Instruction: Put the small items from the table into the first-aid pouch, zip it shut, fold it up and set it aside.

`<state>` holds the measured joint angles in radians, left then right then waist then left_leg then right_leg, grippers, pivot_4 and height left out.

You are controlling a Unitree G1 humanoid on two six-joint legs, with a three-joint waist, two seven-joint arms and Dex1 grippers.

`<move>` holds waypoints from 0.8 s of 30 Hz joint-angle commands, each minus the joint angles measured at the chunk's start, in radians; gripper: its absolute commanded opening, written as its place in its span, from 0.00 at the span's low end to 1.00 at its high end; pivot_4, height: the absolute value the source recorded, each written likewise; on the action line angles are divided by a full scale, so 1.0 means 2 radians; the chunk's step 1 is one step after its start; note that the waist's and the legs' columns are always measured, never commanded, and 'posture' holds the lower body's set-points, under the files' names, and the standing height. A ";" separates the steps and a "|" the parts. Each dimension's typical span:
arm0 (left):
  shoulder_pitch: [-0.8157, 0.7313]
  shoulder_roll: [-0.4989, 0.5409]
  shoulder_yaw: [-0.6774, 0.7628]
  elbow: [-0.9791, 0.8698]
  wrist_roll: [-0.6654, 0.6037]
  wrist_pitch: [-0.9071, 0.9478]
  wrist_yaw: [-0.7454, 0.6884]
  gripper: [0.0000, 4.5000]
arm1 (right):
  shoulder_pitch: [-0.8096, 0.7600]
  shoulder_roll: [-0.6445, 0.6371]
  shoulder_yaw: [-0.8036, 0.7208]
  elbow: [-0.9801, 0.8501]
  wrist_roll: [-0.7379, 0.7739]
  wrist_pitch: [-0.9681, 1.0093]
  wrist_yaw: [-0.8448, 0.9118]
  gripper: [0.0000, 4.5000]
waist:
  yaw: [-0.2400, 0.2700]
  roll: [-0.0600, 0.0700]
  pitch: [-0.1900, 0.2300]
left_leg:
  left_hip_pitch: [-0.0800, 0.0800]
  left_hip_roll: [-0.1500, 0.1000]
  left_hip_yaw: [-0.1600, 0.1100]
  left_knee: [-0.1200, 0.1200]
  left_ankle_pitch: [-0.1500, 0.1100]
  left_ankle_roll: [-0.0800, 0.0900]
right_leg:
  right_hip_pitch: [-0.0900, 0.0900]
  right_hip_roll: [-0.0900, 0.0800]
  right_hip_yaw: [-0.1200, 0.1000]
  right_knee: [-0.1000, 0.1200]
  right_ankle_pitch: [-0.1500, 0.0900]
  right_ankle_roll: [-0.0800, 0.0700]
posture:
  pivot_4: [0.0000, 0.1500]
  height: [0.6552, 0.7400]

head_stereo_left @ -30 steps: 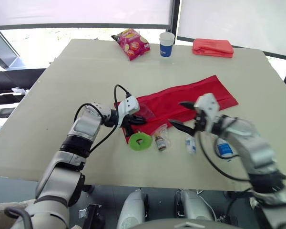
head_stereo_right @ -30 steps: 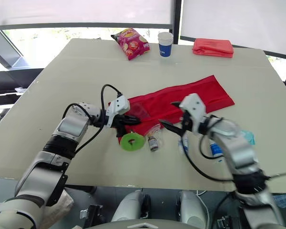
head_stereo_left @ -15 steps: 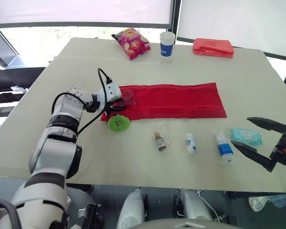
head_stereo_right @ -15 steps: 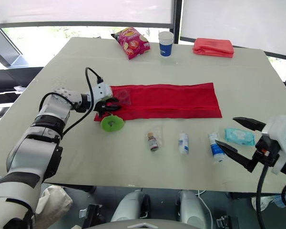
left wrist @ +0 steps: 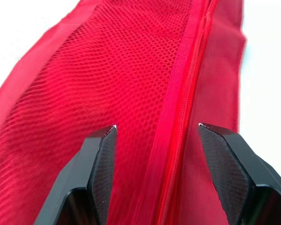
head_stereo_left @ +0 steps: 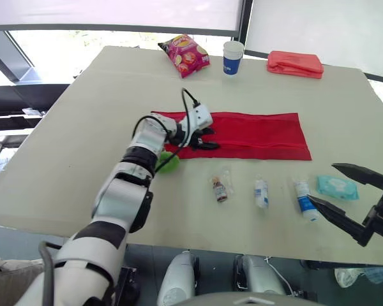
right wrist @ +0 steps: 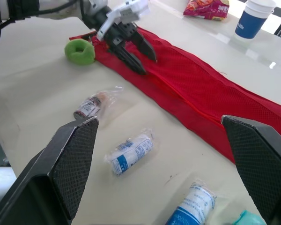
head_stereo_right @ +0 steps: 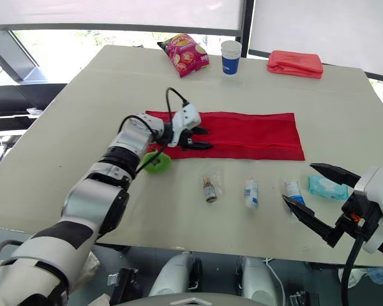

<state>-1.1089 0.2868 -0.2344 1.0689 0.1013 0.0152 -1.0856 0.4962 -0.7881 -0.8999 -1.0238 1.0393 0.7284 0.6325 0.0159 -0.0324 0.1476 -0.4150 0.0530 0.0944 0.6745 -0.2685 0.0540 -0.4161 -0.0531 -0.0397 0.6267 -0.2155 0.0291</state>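
Observation:
The red first-aid pouch (head_stereo_left: 255, 135) lies flat and unfolded across the middle of the table, its mesh and zipper (left wrist: 178, 108) facing up. My left gripper (head_stereo_left: 210, 139) hovers open over the pouch's left part, fingers astride the zipper, holding nothing. A green roll (head_stereo_left: 169, 162) sits at the pouch's near left corner. In front of the pouch lie a small bagged bottle (head_stereo_left: 219, 189), a gauze roll (head_stereo_left: 260, 192), a blue-and-white tube (head_stereo_left: 303, 199) and a teal wipes pack (head_stereo_left: 337, 187). My right gripper (head_stereo_left: 323, 183) stands wide open, with nothing held, at the front right, near the tube.
At the table's far edge stand a pink snack bag (head_stereo_left: 186, 54), a blue-and-white paper cup (head_stereo_left: 232, 57) and a folded red cloth (head_stereo_left: 295, 64). The table's front edge (head_stereo_left: 242, 245) runs close below the small items.
The pouch went from crumpled and slanted to flat. My left gripper opened, let go of its left end and moved right along it. My right gripper drew back to the front right.

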 commanded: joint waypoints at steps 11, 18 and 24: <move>-0.047 -0.038 -0.010 0.050 0.042 -0.048 0.047 0.30 | 0.103 -0.018 -0.028 -0.012 0.020 -0.101 -0.045 1.00 | 0.000 0.000 0.000 | 0.000 0.000 -0.001 0.000 0.000 0.000 | 0.001 0.001 0.000 0.000 0.000 0.000 | 1.00 1.00; -0.023 -0.020 0.003 0.024 0.028 -0.051 -0.003 0.01 | 0.121 -0.022 -0.015 -0.012 0.013 -0.120 -0.049 1.00 | 0.000 0.000 0.000 | 0.000 0.000 -0.001 0.000 0.000 0.000 | 0.001 0.000 0.000 0.000 0.000 -0.001 | 1.00 1.00; 0.031 0.007 0.020 -0.081 -0.015 0.009 -0.078 0.01 | 0.107 -0.029 0.009 -0.012 0.001 -0.113 -0.051 1.00 | -0.001 0.000 0.000 | 0.000 0.000 -0.001 0.000 0.000 0.000 | 0.001 0.000 0.000 0.000 0.000 -0.001 | 1.00 1.00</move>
<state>-1.0730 0.2807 -0.2154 1.0185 0.1190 -0.0094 -1.1870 0.7264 -0.8390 -0.8912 -1.0256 1.0552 0.5101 0.5377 0.0142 -0.0322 0.1474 -0.4148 0.0533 0.0916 0.6755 -0.2685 0.0540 -0.4147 -0.0522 -0.0395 0.6268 -0.2161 0.0275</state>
